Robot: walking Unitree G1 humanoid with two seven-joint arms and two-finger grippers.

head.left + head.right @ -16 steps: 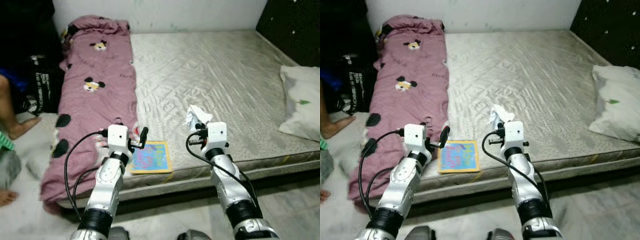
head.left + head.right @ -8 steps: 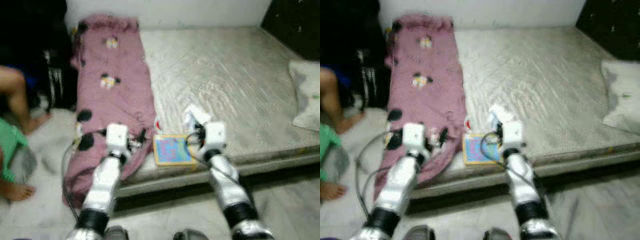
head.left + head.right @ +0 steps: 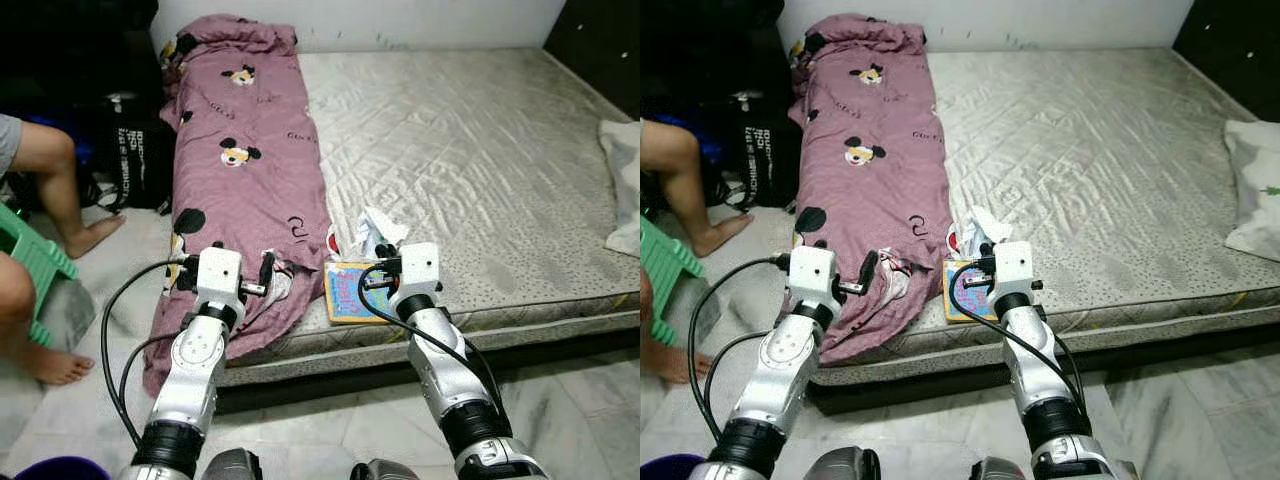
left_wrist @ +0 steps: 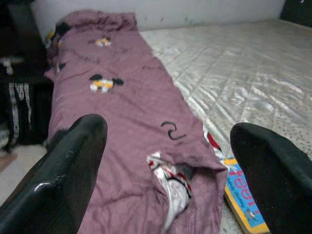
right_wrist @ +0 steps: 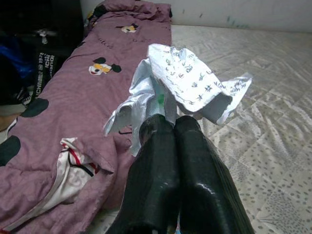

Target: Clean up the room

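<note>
**Holding crumpled paper over the bed's near edge, left pincer free beside the blanket**

Holding: the crumpled paper [image 5: 187, 80], white with small print, is clamped at its lower end between the closed fingers of the right pincer [image 5: 174, 126]. The wad sticks up and forward past the fingertips, above the mattress [image 3: 480, 150] close to its near edge.

Just below and beside that pincer lies a colourful book [image 3: 348, 292], flat on the mattress, one short side close to the bed's near edge. Both pincers are near it; the right is nearer but occupied.

The left pincer [image 4: 168, 146] is spread wide, nothing in it, hanging over the near end of the purple blanket [image 3: 250, 190]. The blanket's long axis runs away from the robot toward the wall, along the mattress's left side; its near end droops over the edge. A white and red cloth [image 4: 168, 183] shows from a fold there.

Room: the middle of the mattress is bare. A pillow [image 3: 1255, 190] sits far right. On the left, a person's legs [image 3: 60, 180] and a green stool [image 3: 30, 260] narrow the floor; I judge any turn leftward is tight.
</note>
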